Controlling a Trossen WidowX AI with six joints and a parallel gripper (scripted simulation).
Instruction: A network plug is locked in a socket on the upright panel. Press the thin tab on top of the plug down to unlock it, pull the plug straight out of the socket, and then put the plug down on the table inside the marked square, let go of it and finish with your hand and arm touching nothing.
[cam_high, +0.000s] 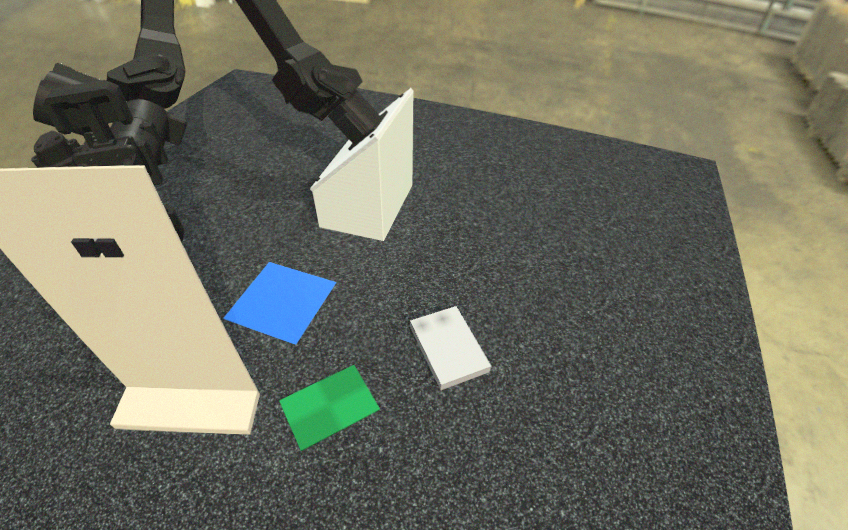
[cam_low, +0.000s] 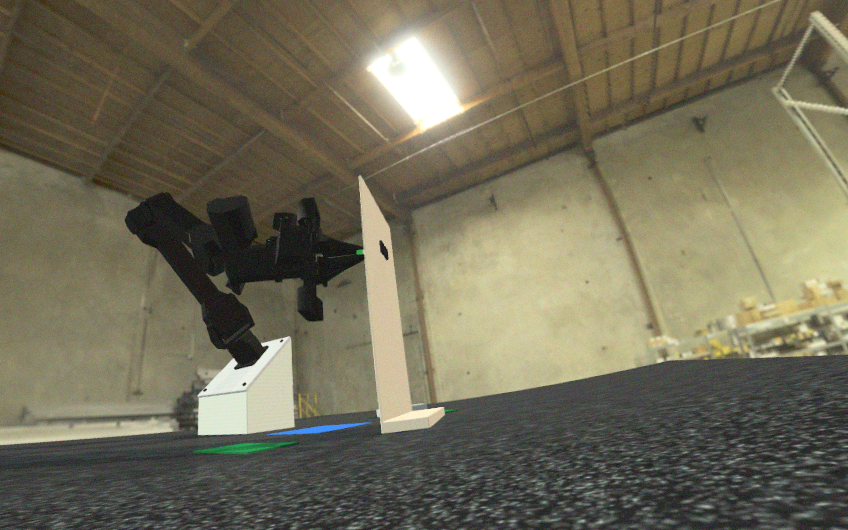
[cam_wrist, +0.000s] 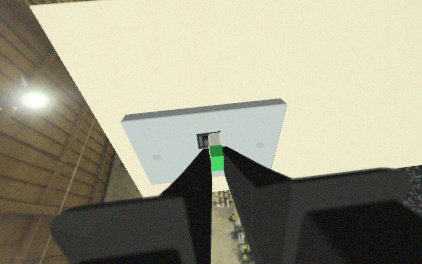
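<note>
"Top view first: what's the arm (cam_high: 156, 68) (cam_low: 181, 262) up to behind that panel (cam_high: 137, 275) (cam_low: 384, 325) (cam_wrist: 200, 50)?"

"From this side the panel hides the tips of the tool (cam_high: 90, 150) (cam_low: 362, 253) (cam_wrist: 215, 153), so I can't tell its grip here. The panel's broad foot sits flat on the surface (cam_high: 594, 312) (cam_low: 562, 450) (cam_wrist: 415, 182), likely to keep it upright under a tug. A blue square (cam_high: 281, 303) (cam_low: 322, 429) and a green patch (cam_high: 329, 406) (cam_low: 451, 410) lie beyond; the blue looks to me like the marked spot, though I'm not certain."

"And the exterior view?"

"The tool comes in level, one finger above the other, right up at the panel. The plug (cam_low: 360, 252) (cam_wrist: 217, 161) shows as a speck of green between the tips. Coming in level suits a straight pull, I'd say. Another green patch (cam_low: 245, 448) lies nearer us, so the colours need watching."

"Does the wrist view settle the grip?"

"Yes, the tool is narrow, pinched on the plug, whose pale end reaches the socket (cam_wrist: 202, 141) in the grey plate (cam_wrist: 175, 135). Squeezing top against bottom probably holds the tab down. Whether it's unlocked, I can't see."

"So next?"

"Keep the squeeze and draw straight back; a slant could jam it or slip the tab."
</note>
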